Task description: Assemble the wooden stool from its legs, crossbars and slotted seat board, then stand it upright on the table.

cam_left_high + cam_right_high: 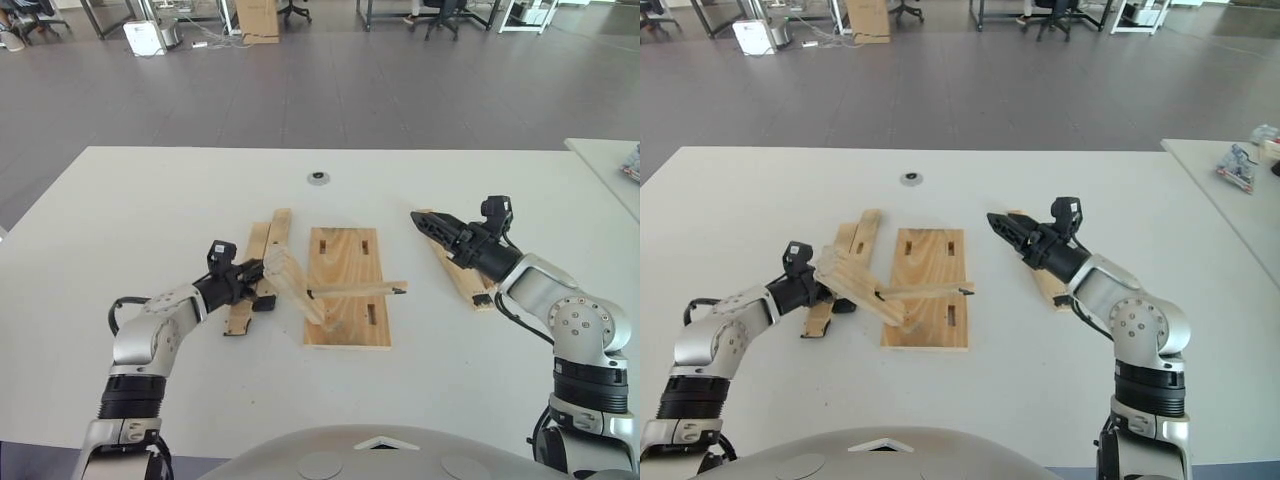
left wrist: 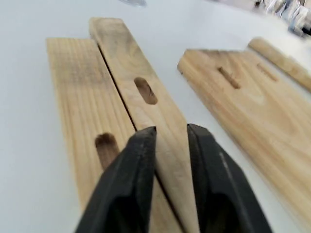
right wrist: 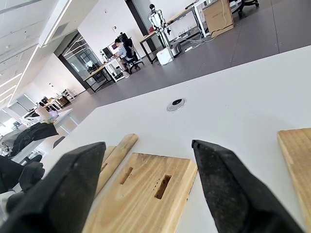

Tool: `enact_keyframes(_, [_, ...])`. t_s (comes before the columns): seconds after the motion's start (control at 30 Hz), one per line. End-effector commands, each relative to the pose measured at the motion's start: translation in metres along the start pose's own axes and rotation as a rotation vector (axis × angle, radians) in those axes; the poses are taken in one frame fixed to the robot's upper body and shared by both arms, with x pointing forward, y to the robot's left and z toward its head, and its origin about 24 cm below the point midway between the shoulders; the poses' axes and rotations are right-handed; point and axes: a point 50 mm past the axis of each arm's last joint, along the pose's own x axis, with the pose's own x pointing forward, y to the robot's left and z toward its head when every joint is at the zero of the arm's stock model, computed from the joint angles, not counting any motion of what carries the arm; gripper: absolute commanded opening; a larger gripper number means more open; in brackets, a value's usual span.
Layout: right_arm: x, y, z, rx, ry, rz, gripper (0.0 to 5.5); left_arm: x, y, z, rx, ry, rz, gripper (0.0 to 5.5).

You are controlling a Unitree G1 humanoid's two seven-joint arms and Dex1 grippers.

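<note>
So, got the left gripper closing over the flat leg boards just left of the seat board, another leg's long axis slanting down onto the board, crossbar poking across it. Got the right gripper parked just right of the board, jaws wide open, probably closer to the crossbar's free end.

White table, slotted seat board flat mid-table, leg boards either side, round grommet beyond
</note>
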Motion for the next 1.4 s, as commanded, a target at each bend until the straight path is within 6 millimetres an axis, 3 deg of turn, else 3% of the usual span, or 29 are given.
enact_keyframes(0.03, [0.003, 0.003, 0.001, -0.012, -0.014, 0.0, 3.33, -0.004, 0.008, -0.035, 0.165, 0.212, 0.04, 0.32])
enact_keyframes(0.1, [0.004, 0.003, 0.001, -0.013, -0.011, 0.003, 3.33, -0.007, 0.015, -0.035, 0.201, 0.213, 0.06, 0.04])
enact_keyframes(0.33, [0.004, 0.004, 0.0, -0.008, -0.005, 0.007, 3.33, -0.02, 0.024, -0.031, 0.167, 0.198, -0.005, 0.04])
enact_keyframes(0.47, [0.004, 0.005, -0.001, 0.004, -0.009, 0.005, 3.33, -0.032, 0.037, -0.035, 0.235, 0.27, -0.021, 0.64])
enact_keyframes(0.6, [0.003, 0.005, -0.002, 0.008, -0.004, 0.005, 3.33, -0.018, 0.037, -0.008, 0.183, 0.172, 0.086, 1.38])
enact_keyframes(0.7, [0.003, 0.005, -0.002, 0.008, -0.003, 0.005, 3.33, -0.008, 0.032, 0.024, 0.174, 0.073, 0.197, 1.86])
enact_keyframes(0.8, [0.003, 0.006, -0.004, 0.015, 0.001, 0.006, 3.33, -0.006, 0.019, 0.061, 0.094, -0.101, 0.218, 1.86])
enact_keyframes(0.87, [0.003, 0.006, -0.005, 0.021, 0.002, 0.005, 3.33, -0.004, 0.008, 0.073, -0.012, -0.146, 0.247, 1.86])
enact_keyframes(1.0, [0.005, 0.008, -0.007, 0.029, 0.001, 0.004, 3.33, 0.011, -0.021, 0.061, -0.083, 0.0, 0.236, 1.86])
enact_keyframes(1.2, [0.004, 0.008, -0.011, 0.038, 0.002, -0.001, 3.33, 0.011, -0.035, 0.022, -0.112, 0.168, 0.277, 1.86])
enact_keyframes(1.4, [0.003, 0.007, -0.013, 0.041, 0.005, -0.01, 3.33, 0.014, -0.043, 0.027, -0.144, 0.132, 0.265, 2.9])
